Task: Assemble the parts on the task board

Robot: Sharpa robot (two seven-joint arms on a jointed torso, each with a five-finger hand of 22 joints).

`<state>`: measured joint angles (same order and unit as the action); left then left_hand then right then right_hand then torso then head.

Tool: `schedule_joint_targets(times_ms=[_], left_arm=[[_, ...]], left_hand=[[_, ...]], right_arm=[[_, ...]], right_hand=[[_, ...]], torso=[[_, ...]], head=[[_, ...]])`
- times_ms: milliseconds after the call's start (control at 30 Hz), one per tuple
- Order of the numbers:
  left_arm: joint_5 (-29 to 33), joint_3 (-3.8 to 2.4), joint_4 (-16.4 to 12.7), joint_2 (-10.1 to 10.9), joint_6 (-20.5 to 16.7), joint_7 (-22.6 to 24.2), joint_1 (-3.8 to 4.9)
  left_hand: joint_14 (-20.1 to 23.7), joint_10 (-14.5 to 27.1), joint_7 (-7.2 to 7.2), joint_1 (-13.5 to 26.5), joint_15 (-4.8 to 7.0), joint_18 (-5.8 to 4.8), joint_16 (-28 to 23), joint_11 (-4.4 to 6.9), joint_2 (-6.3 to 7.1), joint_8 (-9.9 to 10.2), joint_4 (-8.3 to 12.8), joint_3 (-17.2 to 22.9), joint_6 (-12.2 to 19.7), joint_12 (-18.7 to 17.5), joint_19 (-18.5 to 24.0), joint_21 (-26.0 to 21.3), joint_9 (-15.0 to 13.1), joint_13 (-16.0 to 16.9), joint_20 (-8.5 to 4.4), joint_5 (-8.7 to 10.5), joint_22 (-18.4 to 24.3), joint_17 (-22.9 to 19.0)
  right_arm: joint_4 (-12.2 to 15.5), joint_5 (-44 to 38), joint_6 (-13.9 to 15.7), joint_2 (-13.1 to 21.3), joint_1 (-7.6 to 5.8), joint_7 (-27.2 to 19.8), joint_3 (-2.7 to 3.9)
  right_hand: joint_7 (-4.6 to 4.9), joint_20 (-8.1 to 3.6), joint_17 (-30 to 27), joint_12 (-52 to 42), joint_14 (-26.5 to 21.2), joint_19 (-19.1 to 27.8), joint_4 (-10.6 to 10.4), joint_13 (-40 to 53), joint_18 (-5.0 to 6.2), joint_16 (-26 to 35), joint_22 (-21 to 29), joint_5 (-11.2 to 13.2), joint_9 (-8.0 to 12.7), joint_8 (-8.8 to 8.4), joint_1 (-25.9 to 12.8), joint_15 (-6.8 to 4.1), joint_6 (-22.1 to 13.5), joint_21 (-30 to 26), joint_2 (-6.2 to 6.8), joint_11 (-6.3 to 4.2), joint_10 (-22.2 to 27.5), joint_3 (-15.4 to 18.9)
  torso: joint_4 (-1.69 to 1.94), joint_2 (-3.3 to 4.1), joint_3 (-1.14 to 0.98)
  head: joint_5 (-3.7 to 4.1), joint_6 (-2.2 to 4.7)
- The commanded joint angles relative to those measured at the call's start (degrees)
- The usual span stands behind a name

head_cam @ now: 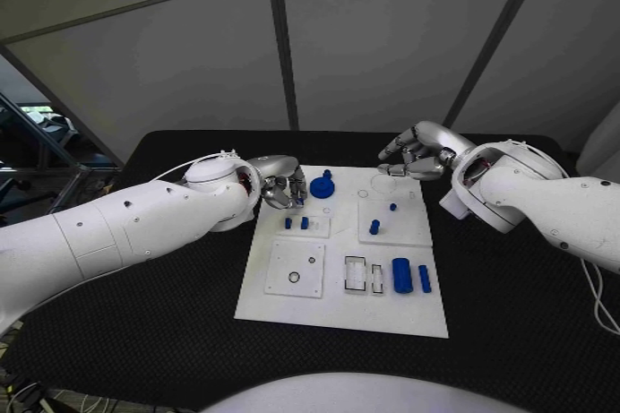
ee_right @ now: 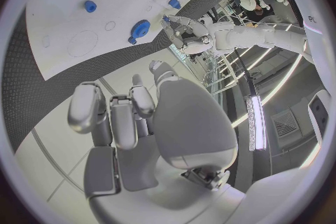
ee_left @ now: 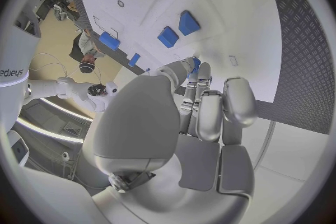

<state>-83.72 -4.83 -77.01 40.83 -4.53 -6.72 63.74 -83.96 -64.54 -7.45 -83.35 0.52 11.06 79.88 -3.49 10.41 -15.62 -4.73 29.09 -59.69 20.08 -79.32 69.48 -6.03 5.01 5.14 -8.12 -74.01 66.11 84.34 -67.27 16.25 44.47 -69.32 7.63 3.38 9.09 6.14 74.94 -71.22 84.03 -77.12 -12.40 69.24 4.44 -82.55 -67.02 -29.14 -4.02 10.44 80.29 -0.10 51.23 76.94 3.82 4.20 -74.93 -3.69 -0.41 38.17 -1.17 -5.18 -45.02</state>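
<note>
the left hand, silver and many-fingered, has its fingers curled in close together; a small blue piece shows right at the fingertips in the left wrist view, but whether it is pinched or merely touched cannot be told. just beyond those fingers, on the flat white rectangular task board, stands a round blue gear-shaped part, and just below the hand two short blue pegs stand side by side in a raised white square.

the right hand, also silver, hovers at the board's far right corner with its fingers bent inward and nothing between them. near those fingers, on the board, two blue pegs stand in another raised white square. well away from both hands, toward the near edge of the board, two blue cylinders lie side by side, beside a white framed slot. the board rests on a black textured table.
</note>
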Motion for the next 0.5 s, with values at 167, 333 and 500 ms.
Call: schedule_joint_targets(times_ms=[167, 333, 500], left_arm=[[0.3, 0.03, 0.1, -0.3, 1.1, -0.1, 0.02], [0.3, 0.04, 0.1, -0.3, 1.7, -0.4, 0.0], [0.3, 0.04, 0.1, -0.4, 2.3, -0.6, -0.01]], left_hand=[[-1.2, -0.4, -0.06, 0.4, 0.19, -5.85, 0.2, -0.14, 0.01, 0.1, -0.2, 0.2, -0.4, -0.3, -0.2, -0.2, -0.1, -0.1, -0.02, 0.0, 0.1, -0.1], [-1.2, -0.7, 0.01, 0.5, 0.23, -5.81, 0.2, -0.06, -0.03, 0.2, -0.1, 0.2, -0.6, -0.3, -0.1, -0.4, -0.1, 0.0, -0.02, 0.0, 0.2, -0.1], [-1.2, -0.7, 0.04, 0.5, 0.24, -5.79, 0.2, -0.04, -0.03, 0.2, -0.1, 0.2, -0.6, -0.3, -0.1, -0.5, -0.1, 0.0, -0.03, 0.0, 0.2, -0.2]], right_arm=[[0.0, -0.2, -0.3, -0.1, -0.1, -0.4, 0.03], [0.0, -0.2, -0.3, 0.0, -0.1, -0.4, 0.03], [0.0, -0.2, -0.6, 0.0, -0.1, -0.4, 0.03]], right_hand=[[0.13, -0.32, 4.2, -0.3, 3.5, 0.1, 0.0, 0.1, 0.38, 0.1, -0.1, -0.3, 0.0, 0.35, 0.4, -0.25, 0.0, -0.2, -0.11, -0.15, -0.1, -0.3], [0.13, -0.32, 4.2, -0.3, 3.5, 0.1, 0.0, 0.1, 0.38, 0.1, -0.1, -0.3, 0.0, 0.35, 0.4, -0.25, 0.0, -0.2, -0.11, -0.15, -0.1, -0.3], [0.13, -0.32, 4.2, -0.3, 3.5, 0.1, 0.0, 0.1, 0.38, 0.1, -0.1, -0.3, 0.0, 0.35, 0.4, -0.25, 0.0, -0.2, -0.11, -0.15, -0.1, -0.3]], torso=[[-0.01, 0.01, -0.01], [-0.02, 0.01, 0.0], [0.0, -0.01, 0.02]], head=[[0.02, -0.11], [-0.07, -0.15], [-0.09, -0.14]])
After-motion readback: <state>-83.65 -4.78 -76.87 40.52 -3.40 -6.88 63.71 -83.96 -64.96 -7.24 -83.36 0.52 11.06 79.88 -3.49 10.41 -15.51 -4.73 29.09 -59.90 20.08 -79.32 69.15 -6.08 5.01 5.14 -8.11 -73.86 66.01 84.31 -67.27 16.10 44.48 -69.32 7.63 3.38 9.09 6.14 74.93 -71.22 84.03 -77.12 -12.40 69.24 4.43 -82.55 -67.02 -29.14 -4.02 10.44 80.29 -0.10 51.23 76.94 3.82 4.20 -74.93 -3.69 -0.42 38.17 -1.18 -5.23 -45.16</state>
